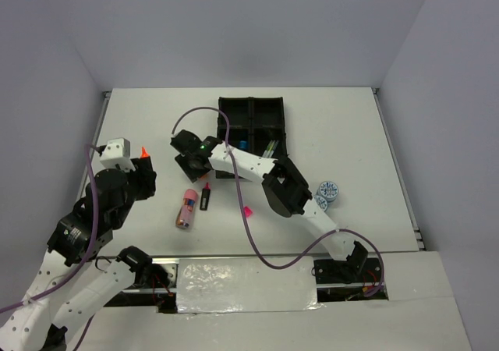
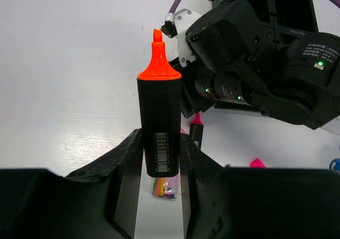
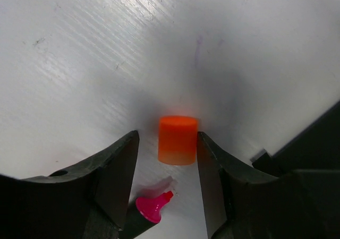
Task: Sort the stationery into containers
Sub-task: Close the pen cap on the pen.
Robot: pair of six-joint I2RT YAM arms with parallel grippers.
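Left gripper (image 2: 161,141), nearest the wrist camera: both fingers pressed against the sides of a black highlighter (image 2: 158,117), held upright by its lower body; orange nib (image 2: 157,58) bare and pointing away from the lens, barcode label facing it. In the overhead view this arm sits at the left of the table (image 1: 351,132), nib raised above the surface.

Right gripper (image 3: 168,139): lowered to the table with its jaws astride a loose orange cap (image 3: 178,141). The cap stands on the surface, one finger at its edge and a narrow gap showing on the other side, so the jaws are partly spread and not clamped. A pink-tipped highlighter (image 3: 153,207) lies just beside the fingers, nearer the wrist.

Overhead, this gripper lies near the table's middle, just left of the black tray (image 1: 249,99). The tray has four square compartments; the two nearer ones hold a blue item (image 1: 243,143) and thin pens (image 1: 270,146), partly hidden by the right arm (image 1: 284,187).

Loose on the table nearer the bases: a pink tube (image 1: 185,207) just left of the pink-tipped highlighter, and a small pink square (image 1: 247,210) to their right. Two blue-white rolls (image 1: 328,189) sit close together beyond the right arm's elbow, well apart from the tray's open side
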